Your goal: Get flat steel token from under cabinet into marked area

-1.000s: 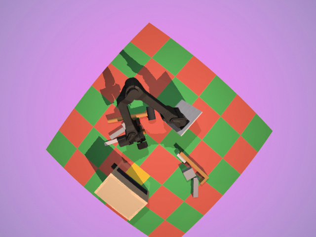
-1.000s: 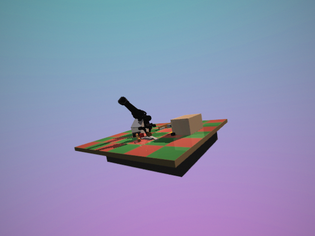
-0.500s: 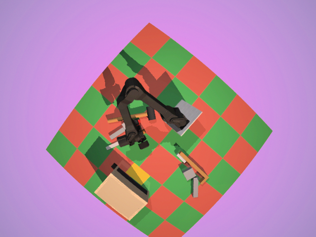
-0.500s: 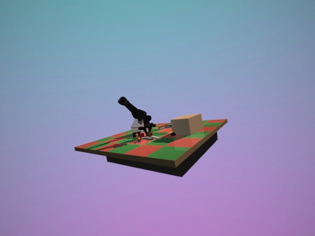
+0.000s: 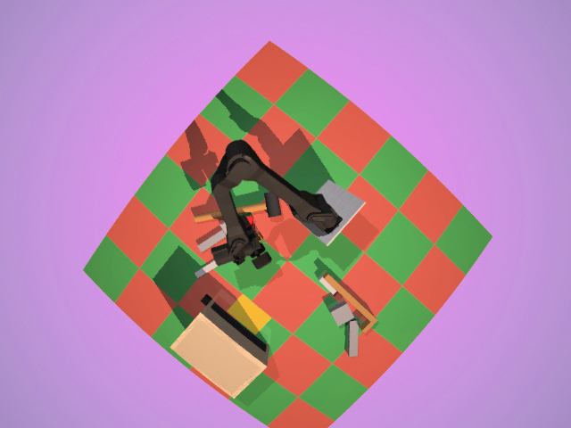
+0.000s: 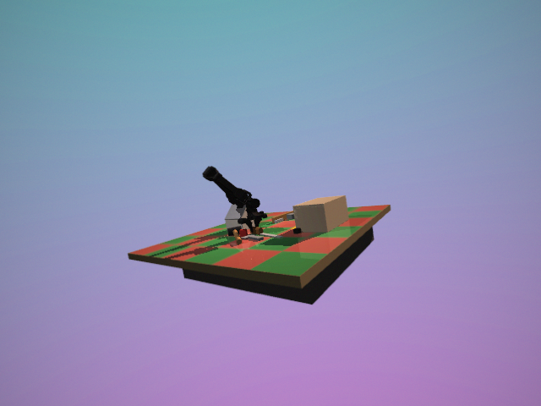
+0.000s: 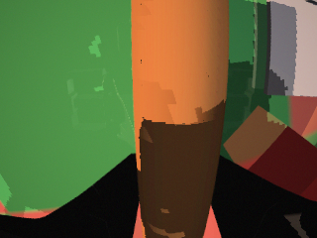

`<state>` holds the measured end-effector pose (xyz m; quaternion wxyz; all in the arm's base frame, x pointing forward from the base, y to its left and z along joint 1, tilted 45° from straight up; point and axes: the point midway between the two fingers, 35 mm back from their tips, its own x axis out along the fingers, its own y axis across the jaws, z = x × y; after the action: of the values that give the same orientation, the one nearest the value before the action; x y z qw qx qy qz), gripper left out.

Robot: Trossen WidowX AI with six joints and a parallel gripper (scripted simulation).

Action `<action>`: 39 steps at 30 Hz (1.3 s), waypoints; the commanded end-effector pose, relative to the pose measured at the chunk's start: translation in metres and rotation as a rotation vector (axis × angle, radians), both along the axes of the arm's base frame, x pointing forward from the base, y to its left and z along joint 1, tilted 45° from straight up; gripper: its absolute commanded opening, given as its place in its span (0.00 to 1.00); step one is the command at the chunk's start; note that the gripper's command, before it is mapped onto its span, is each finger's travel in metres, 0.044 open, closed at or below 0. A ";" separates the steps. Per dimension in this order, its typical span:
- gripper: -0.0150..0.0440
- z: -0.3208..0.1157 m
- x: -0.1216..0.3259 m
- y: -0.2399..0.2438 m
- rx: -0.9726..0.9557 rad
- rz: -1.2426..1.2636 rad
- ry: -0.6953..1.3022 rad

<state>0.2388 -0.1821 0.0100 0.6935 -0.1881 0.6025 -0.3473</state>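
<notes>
My gripper [image 5: 253,243] [image 6: 256,230] [image 7: 172,162] is shut on an orange rounded handle [image 7: 179,74] [image 6: 259,230], low over the table between the arm's base and the cabinet. A thin whitish strip [image 5: 205,268] [image 6: 270,234] sticks out beside the hand towards the left in the top view. It looks like part of the held tool, but the join is hidden. The beige cabinet [image 5: 219,354] [image 6: 310,216] stands apart from the hand, with a dark front strip [image 5: 237,325]. The yellow marked area [image 5: 251,314] lies before it, partly shadowed. I cannot make out the token.
Behind the hand are an orange bar [image 5: 207,215], a grey slab [image 5: 210,240], a red block [image 5: 250,221] and a dark cylinder [image 5: 273,204]. To the right are another orange bar [image 5: 350,299], a grey block [image 5: 341,313] and a grey bar [image 5: 352,339].
</notes>
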 end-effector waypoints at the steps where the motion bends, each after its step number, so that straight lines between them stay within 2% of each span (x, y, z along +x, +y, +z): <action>1: 0.25 0.002 0.003 0.001 -0.002 0.033 0.020; 39: 0.25 0.001 0.003 0.001 -0.013 0.245 0.233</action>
<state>0.2390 -0.1818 0.0098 0.6566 -0.2923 0.6486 -0.2504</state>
